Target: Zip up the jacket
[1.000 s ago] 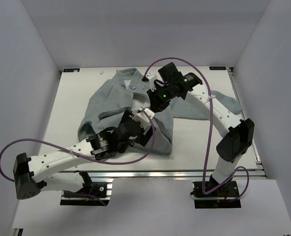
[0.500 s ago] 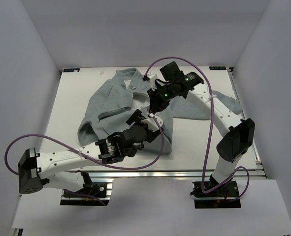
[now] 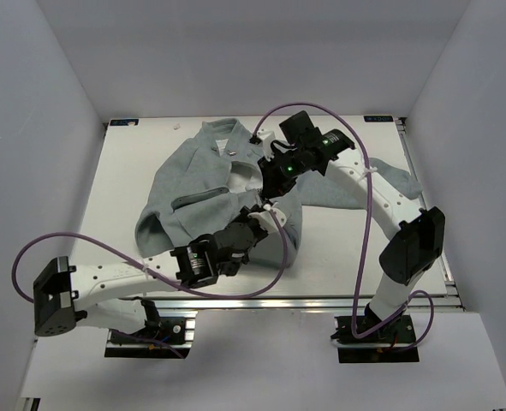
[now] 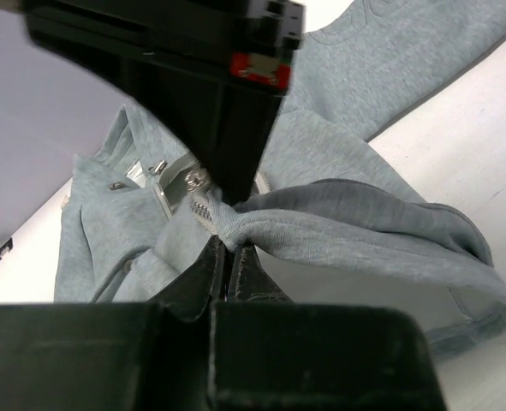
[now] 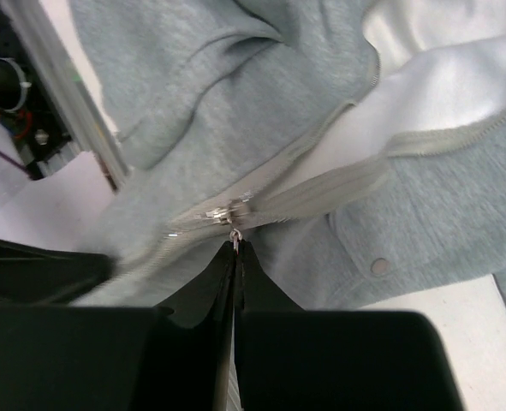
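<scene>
The grey-green fleece jacket [image 3: 188, 175] lies open on the white table [image 3: 124, 171], collar toward the far wall, pale lining showing at the chest. My left gripper [image 4: 229, 248] is shut on the folded bottom edge of the jacket [image 4: 355, 214], just below the foot of the silver zipper [image 4: 203, 208]. My right gripper [image 5: 236, 247] is shut on the small metal zipper pull [image 5: 234, 235], which hangs from the slider [image 5: 227, 210]. In the top view the left gripper [image 3: 261, 211] and right gripper [image 3: 274, 178] stand close together over the jacket's front.
One sleeve [image 3: 389, 180] stretches to the table's right side. An aluminium rail [image 3: 321, 301] runs along the near edge. White walls enclose the table on three sides. Purple cables [image 3: 90, 253] loop from both arms. A snap button [image 5: 378, 266] sits on a pocket flap.
My left gripper moved right and forward to the jacket's bottom edge and went from open to shut on it. The right gripper stayed shut on the zipper pull, barely shifting.
</scene>
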You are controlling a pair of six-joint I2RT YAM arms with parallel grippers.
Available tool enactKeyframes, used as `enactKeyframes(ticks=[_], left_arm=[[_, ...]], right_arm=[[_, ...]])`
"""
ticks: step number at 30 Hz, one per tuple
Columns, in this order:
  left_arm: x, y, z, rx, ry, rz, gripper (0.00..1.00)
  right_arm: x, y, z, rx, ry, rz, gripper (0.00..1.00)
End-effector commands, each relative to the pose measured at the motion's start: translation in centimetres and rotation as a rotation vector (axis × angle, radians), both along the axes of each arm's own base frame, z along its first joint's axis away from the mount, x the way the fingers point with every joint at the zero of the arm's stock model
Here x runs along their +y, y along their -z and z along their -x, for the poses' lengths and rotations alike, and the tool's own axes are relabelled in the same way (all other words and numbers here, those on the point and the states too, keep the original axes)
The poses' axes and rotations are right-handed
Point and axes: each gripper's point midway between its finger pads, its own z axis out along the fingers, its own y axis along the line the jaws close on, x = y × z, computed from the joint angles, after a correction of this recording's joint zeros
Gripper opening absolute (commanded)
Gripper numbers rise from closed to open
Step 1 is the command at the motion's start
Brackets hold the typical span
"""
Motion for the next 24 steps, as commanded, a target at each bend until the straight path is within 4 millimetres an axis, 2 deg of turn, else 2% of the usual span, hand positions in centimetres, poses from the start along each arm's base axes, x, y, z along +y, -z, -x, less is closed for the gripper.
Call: enactKeyframes(ticks=[1, 4, 6, 7, 9, 10, 11, 14, 18, 19, 20, 21, 22, 23, 24], left_arm=[[1.0, -3.6, 0.9, -0.016, 0.020, 0.143, 0.00], [1.5, -4.6, 2.5, 0.028, 0.076, 0.236, 0.00], [1.2, -4.7, 3.7, 0.067, 0.140, 0.278, 0.00], [1.4, -5.4, 4.4, 0.086, 0.158, 0.334, 0.00], [1.1, -5.3, 5.7, 0.132, 0.215, 0.359, 0.00], [1.1, -5.0, 6.2, 0.176, 0.225, 0.369, 0.00], [1.1, -5.8, 6.6, 0.174, 0.248, 0.388, 0.00], [1.0, -5.4, 8.2, 0.296, 0.279, 0.403, 0.00], [0.4, -5.6, 10.5, 0.424, 0.360, 0.450, 0.00], [0.3, -5.2, 11.2, 0.474, 0.375, 0.461, 0.00], [0.2, -5.4, 11.6, 0.498, 0.385, 0.468, 0.00], [0.0, -5.0, 12.0, 0.528, 0.391, 0.471, 0.00], [-0.2, -4.9, 12.8, 0.572, 0.414, 0.486, 0.00], [-0.3, -4.9, 13.0, 0.592, 0.420, 0.495, 0.00], [-0.5, -4.8, 13.4, 0.614, 0.432, 0.503, 0.00]], right_arm=[[-1.1, -0.8, -1.2, -0.086, 0.068, 0.028, 0.00], [-3.0, 0.3, -3.6, -0.179, 0.173, 0.136, 0.00], [-3.2, 0.8, -4.4, -0.225, 0.179, 0.150, 0.00], [-3.3, 0.5, -4.6, -0.254, 0.178, 0.142, 0.00], [-2.6, 0.1, -5.5, -0.325, 0.151, 0.104, 0.00], [-2.6, 0.6, -5.6, -0.334, 0.152, 0.107, 0.00], [-2.5, 0.7, -6.0, -0.345, 0.152, 0.104, 0.00], [-1.4, 0.9, -8.0, -0.395, 0.149, 0.096, 0.00], [1.1, 1.1, -13.0, -0.506, 0.188, 0.067, 0.00], [1.1, 1.0, -14.3, -0.532, 0.224, 0.082, 0.00], [1.6, -0.5, -15.6, -0.570, 0.245, 0.063, 0.00], [2.2, 0.5, -16.6, -0.569, 0.248, 0.074, 0.00], [2.5, 0.1, -17.6, -0.597, 0.262, 0.073, 0.00], [3.0, -1.5, -18.7, -0.638, 0.274, 0.053, 0.00], [3.5, 0.0, -19.7, -0.636, 0.275, 0.074, 0.00]])
